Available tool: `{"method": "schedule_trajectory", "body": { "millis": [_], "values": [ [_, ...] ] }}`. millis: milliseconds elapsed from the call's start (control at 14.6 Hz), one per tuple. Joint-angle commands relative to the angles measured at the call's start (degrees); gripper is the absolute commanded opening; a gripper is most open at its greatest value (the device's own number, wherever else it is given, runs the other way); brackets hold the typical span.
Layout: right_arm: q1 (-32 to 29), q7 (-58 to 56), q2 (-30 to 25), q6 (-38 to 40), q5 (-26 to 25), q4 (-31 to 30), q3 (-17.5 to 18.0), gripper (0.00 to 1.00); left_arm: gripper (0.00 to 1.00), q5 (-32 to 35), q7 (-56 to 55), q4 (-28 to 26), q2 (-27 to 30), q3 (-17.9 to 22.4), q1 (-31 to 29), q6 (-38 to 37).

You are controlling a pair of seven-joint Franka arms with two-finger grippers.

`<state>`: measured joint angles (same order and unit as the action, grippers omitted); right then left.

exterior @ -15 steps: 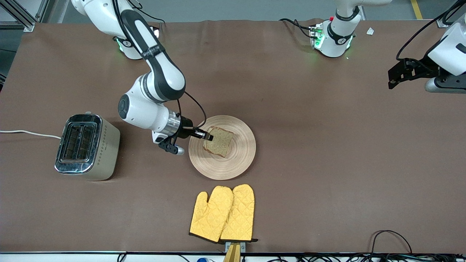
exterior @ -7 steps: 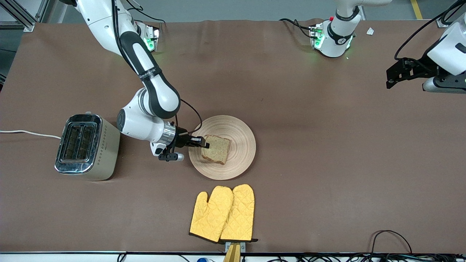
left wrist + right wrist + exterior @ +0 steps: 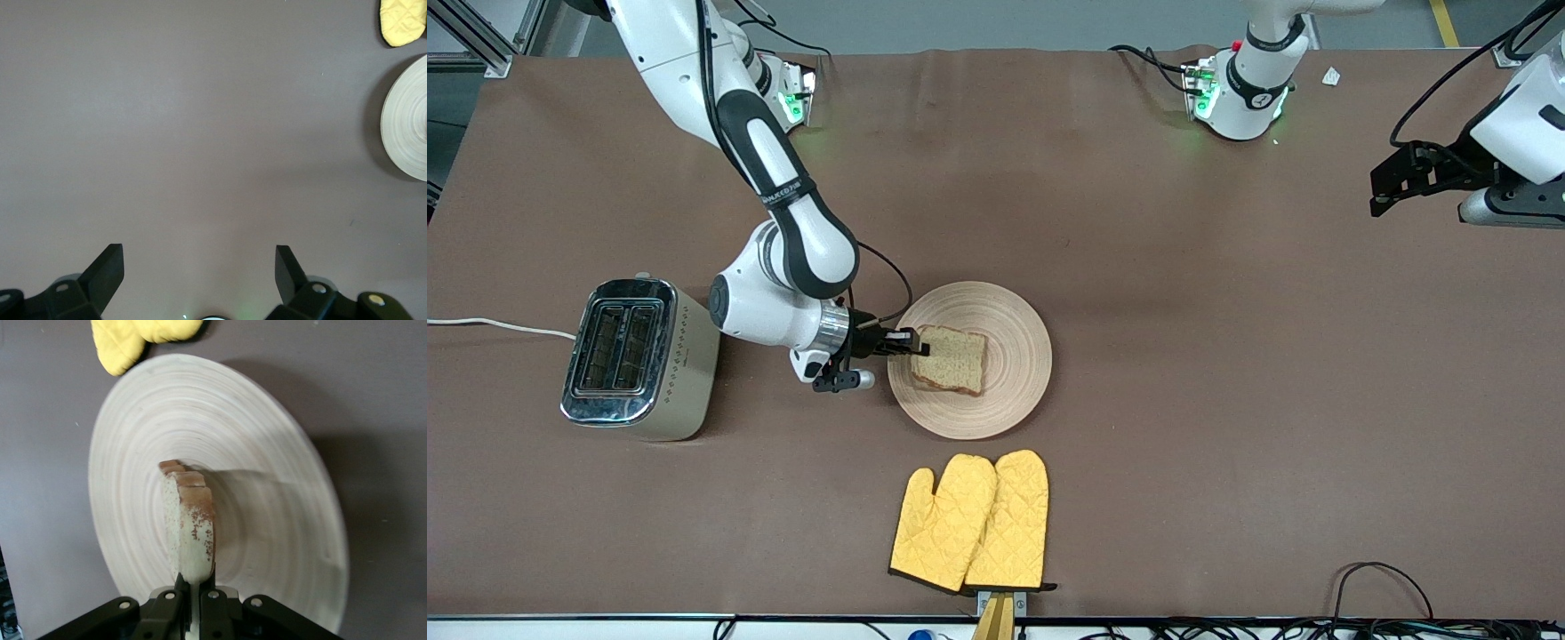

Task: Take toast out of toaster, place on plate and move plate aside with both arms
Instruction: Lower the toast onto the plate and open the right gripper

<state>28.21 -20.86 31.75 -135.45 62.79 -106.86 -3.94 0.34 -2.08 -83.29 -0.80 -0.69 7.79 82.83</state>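
The toast (image 3: 951, 359), a pale slice with a darker crust, is held by one edge in my right gripper (image 3: 911, 342), which is shut on it over the plate (image 3: 1018, 351). The plate is round, pale wood with ring grooves, and lies mid-table. In the right wrist view the toast (image 3: 189, 520) stands on edge between the fingers (image 3: 208, 590), over the plate (image 3: 267, 507). My left gripper (image 3: 1392, 182) waits high over the left arm's end of the table. It is open and empty (image 3: 199, 267), with the plate's rim (image 3: 407, 127) at the frame's edge.
A silver toaster (image 3: 639, 357) with a white cord stands toward the right arm's end. Two yellow oven mitts (image 3: 971, 520) lie nearer to the front camera than the plate; one shows in the right wrist view (image 3: 133, 337). Cables run along the front edge.
My right gripper has drawn back toward the toaster end of the plate and turned, so the toast now lies lower and flatter over the plate. The left arm has barely moved.
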Motion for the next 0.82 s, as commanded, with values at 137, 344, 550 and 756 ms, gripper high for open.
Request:
{"method": "schedule_trajectory", "body": {
  "millis": [137,344,550,756],
  "values": [
    [-3.4,-2.1,-1.1,4.9,1.2,-2.2,-0.2,0.38,1.0,-6.0,7.5,1.0,-1.6,0.2,-2.4,-1.0],
    [-4.8,-2.0,-1.7,7.3,0.2,-2.5,-0.5,1.0,1.0,-10.3,9.2,0.9,-2.2,0.2,-4.2,-1.0],
    [-4.8,5.6,-3.2,8.7,-3.5,-2.1,-0.6,1.0,1.0,-14.7,9.1,1.1,-3.1,0.2,-4.4,-0.9],
    [-4.9,17.7,-5.8,11.0,-15.5,-0.5,-0.6,1.0,1.0,-20.7,9.3,1.0,-4.3,0.2,-4.4,-0.9]
  ]
}}
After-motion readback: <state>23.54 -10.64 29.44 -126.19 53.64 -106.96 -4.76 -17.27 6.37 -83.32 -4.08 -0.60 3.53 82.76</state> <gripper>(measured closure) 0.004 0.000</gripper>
